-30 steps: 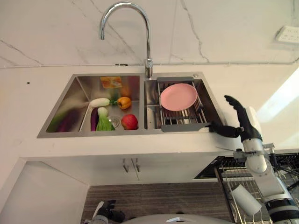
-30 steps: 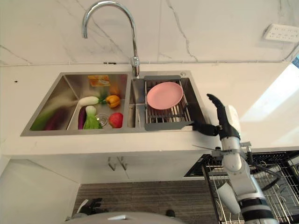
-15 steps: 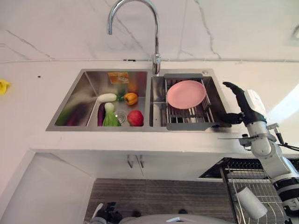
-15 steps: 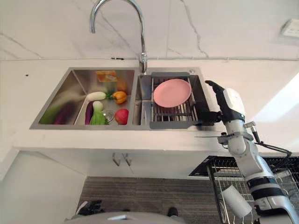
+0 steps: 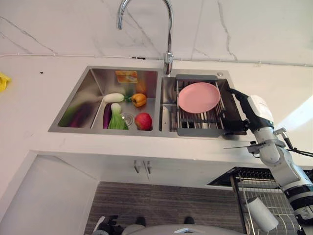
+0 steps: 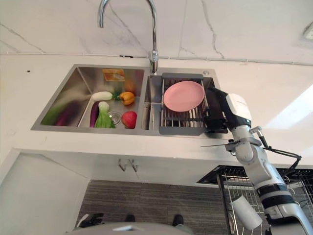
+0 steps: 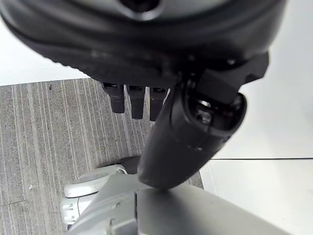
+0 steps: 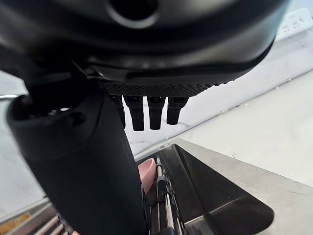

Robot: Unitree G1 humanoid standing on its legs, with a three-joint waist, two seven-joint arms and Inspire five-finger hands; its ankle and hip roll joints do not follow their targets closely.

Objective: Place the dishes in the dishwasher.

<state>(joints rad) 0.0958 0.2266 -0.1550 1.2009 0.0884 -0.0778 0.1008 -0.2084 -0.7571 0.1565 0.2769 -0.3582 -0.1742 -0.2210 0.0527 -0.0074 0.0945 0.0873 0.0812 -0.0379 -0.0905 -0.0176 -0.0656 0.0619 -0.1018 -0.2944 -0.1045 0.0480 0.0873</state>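
Note:
A pink plate [image 5: 199, 97] lies tilted on a dark wire drying rack [image 5: 195, 131] in the right basin of a steel double sink [image 5: 78, 98]. My right hand [image 5: 247, 117] is open at the rack's right side, just right of the plate and apart from it, its fingers stretched over the rack's edge and its thumb low by the front right corner. In the right wrist view the plate's rim [image 8: 146, 171] shows past the straight fingers [image 8: 155, 111]. My left hand [image 7: 190, 127] hangs open and idle above the grey floor.
The left basin holds a white radish [image 5: 114, 97], an orange pepper [image 5: 139, 100], an eggplant [image 5: 106, 115], greens [image 5: 117, 122] and a red fruit [image 5: 143, 121]. A tall faucet [image 5: 168, 34] rises behind the sink. The pulled-out dishwasher rack [image 5: 244, 196] with a white cup [image 5: 262, 214] sits lower right.
The camera has shifted. My right hand has moved from the counter beside the sink in over the rack's right edge, closer to the pink plate, still open.

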